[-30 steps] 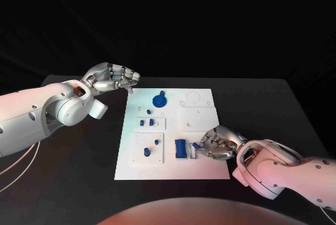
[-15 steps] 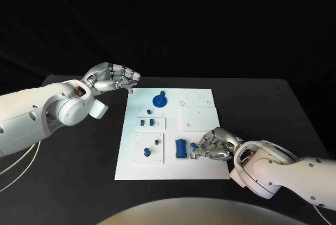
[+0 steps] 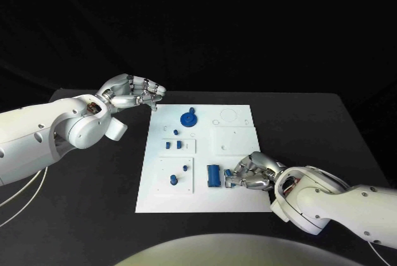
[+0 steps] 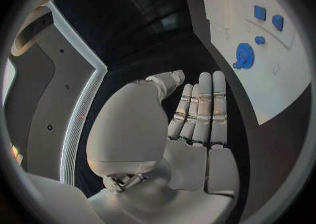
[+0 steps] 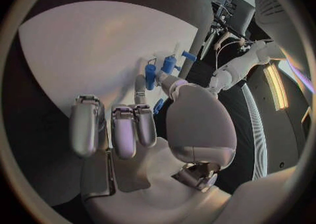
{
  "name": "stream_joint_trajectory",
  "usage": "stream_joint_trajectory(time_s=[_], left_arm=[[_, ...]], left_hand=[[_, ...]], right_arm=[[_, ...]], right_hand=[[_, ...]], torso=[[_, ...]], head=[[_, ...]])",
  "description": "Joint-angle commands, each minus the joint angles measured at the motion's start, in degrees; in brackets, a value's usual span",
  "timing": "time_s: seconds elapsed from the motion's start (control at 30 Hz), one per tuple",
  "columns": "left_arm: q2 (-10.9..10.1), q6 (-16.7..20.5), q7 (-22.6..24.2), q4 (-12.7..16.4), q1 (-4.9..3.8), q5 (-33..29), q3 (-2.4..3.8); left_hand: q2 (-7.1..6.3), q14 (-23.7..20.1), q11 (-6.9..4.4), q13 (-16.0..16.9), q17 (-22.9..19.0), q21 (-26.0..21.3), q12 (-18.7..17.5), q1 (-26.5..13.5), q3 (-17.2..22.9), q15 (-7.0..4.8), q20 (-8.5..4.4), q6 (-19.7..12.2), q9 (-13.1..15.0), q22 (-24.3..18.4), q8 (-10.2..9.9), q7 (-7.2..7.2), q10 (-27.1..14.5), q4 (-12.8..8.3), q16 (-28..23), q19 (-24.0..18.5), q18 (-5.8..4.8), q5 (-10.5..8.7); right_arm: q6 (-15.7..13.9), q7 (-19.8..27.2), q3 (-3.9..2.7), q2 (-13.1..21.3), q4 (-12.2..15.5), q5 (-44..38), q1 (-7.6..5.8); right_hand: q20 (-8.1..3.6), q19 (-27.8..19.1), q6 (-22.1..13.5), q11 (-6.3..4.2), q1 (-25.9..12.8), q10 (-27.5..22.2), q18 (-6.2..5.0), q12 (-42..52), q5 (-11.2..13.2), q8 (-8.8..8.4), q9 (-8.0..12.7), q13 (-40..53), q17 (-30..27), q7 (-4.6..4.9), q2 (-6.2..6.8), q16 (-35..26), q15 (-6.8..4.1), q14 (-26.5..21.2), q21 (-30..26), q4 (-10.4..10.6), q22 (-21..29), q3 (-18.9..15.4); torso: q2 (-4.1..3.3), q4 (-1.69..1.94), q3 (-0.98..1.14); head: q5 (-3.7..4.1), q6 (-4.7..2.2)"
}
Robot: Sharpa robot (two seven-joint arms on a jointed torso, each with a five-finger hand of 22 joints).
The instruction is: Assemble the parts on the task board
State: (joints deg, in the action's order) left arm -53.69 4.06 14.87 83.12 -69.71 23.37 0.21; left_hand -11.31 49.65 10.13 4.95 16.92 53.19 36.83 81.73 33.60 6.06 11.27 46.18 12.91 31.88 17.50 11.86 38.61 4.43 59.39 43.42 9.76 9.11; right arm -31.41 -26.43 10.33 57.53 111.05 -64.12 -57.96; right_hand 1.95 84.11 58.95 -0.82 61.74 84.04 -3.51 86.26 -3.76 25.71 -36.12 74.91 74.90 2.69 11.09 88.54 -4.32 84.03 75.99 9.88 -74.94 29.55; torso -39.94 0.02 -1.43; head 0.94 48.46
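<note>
Right hand (image 3: 255, 174): at the task board (image 3: 236, 200)'s 4 o'clock edge, fingers curled, seemingly pinching a small blue part (image 3: 228, 172).
Left hand (image 3: 132, 93): over the worktop (image 3: 314, 122) at 11 o'clock, fingers curled on nothing.

- The task board (image 3: 236, 148) looks like smooth, matt white plastic with shallow moulded recesses.
- The parts, such as the round one (image 3: 189, 118) and the long block (image 3: 213, 175), look like solid blue plastic with a slight sheen.
- The counter (image 3: 99, 180) is matt black and even, without reflections.
- The left hand (image 3: 132, 93) and right hand (image 3: 255, 172) have silvery, metallic-looking fingers (image 4: 203, 108) with a satin gloss and darker seams.
- The arm shells (image 3: 41, 134) are glossy, smooth white plastic that catches soft highlights.
</note>
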Motion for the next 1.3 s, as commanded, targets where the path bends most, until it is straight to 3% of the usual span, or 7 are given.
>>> stream_joint_trajectory(time_s=[0.03,0.37,0.63,0.93,1.13,1.3], left_arm=[[0.0,-0.5,0.3,0.1,-0.03,-0.3,0.03],[0.0,-0.4,0.3,0.1,-0.03,-0.3,0.03],[0.0,-0.4,0.3,0.1,-0.03,-0.3,0.03],[-0.1,-0.3,0.2,0.1,-0.03,-0.3,0.03],[-0.1,-0.3,0.3,0.1,-0.03,-0.3,0.03],[-0.1,0.1,0.7,0.1,-0.03,-0.8,0.02]], left_hand=[[0.00,-0.3,0.10,-0.1,0.1,0.0,0.2,0.5,0.2,-0.10,0.02,-0.3,0.0,0.0,0.2,1.50,-0.5,-0.1,0.2,0.5,0.80,0.14],[0.00,-0.3,0.10,-0.1,0.1,0.0,0.2,0.5,0.2,-0.10,0.02,-0.3,0.0,0.0,0.2,1.50,-0.5,-0.1,0.2,0.5,0.80,0.14],[0.00,-0.3,0.10,-0.1,0.1,0.0,0.2,0.5,0.2,-0.10,0.02,-0.3,0.0,0.0,0.2,1.50,-0.5,-0.1,0.2,0.5,0.80,0.14],[0.00,-0.3,0.10,-0.1,0.1,0.0,0.2,0.5,0.2,-0.10,0.02,-0.3,0.0,0.0,0.2,1.50,-0.5,-0.1,0.2,0.5,0.80,0.14],[0.00,-0.3,0.10,-0.1,0.1,0.0,0.2,0.5,0.2,-0.10,0.02,-0.3,0.0,0.0,0.2,1.50,-0.5,-0.1,0.2,0.5,0.80,0.14],[0.00,-0.3,0.10,-0.1,0.1,0.0,0.2,0.5,0.2,-0.10,0.02,-0.3,0.0,0.0,0.2,1.50,-0.5,-0.1,0.2,0.5,0.80,0.14]], right_arm=[[1.4,-0.5,0.00,-0.2,-0.1,-0.5,0.07],[1.3,-0.5,0.00,-0.5,-0.2,-0.7,0.06],[1.2,-0.2,0.00,-0.6,-0.1,-0.7,0.06],[1.5,0.1,0.00,-0.4,0.0,-0.9,0.06],[1.7,0.8,0.00,0.4,0.1,-1.1,0.04],[1.2,5.1,-0.01,2.0,0.3,0.4,-0.39]], right_hand=[[-0.41,2.2,0.1,-0.38,-0.8,4.4,0.94,0.3,0.2,-0.14,0.0,12.7,12.0,0.27,0.15,0.3,-0.37,5.3,0.1,0.2,-11.6,-0.7],[-0.40,2.1,0.3,-0.36,-1.8,4.3,0.91,0.2,0.2,-0.25,-0.1,12.7,11.9,0.29,0.59,0.3,-0.35,5.3,0.0,1.3,-11.6,-2.7],[-0.39,2.1,0.4,-0.37,-2.8,4.3,0.90,0.2,0.2,-0.44,-0.2,12.7,11.8,0.28,0.60,0.3,-0.35,5.3,-0.1,3.4,-11.6,-5.5],[-0.39,2.2,0.4,-0.38,-2.8,4.3,0.92,0.2,0.2,-0.45,-0.2,12.7,11.8,0.26,0.65,0.3,-0.35,5.3,0.0,3.6,-11.6,-5.8],[-0.43,2.1,0.3,-0.44,-0.7,4.3,0.88,0.2,0.1,-0.57,-0.3,12.7,11.7,0.20,0.45,0.2,-0.40,5.3,-0.2,3.1,-11.6,-6.4],[-0.31,1.8,-0.9,-0.08,0.8,3.9,0.73,-0.6,0.1,-1.43,-0.1,12.2,11.0,0.69,0.97,-0.1,-0.18,5.1,-1.1,2.8,-11.3,-7.6]], torso=[[-0.01,0.05,-0.02],[0.00,0.01,-0.02],[0.00,0.01,-0.02],[0.01,0.02,-0.01],[0.04,0.00,0.03],[0.06,-0.03,0.03]], head=[[0.02,-0.05],[0.04,-0.11],[0.05,-0.07],[0.05,0.02],[0.04,0.00],[0.11,-0.38]])
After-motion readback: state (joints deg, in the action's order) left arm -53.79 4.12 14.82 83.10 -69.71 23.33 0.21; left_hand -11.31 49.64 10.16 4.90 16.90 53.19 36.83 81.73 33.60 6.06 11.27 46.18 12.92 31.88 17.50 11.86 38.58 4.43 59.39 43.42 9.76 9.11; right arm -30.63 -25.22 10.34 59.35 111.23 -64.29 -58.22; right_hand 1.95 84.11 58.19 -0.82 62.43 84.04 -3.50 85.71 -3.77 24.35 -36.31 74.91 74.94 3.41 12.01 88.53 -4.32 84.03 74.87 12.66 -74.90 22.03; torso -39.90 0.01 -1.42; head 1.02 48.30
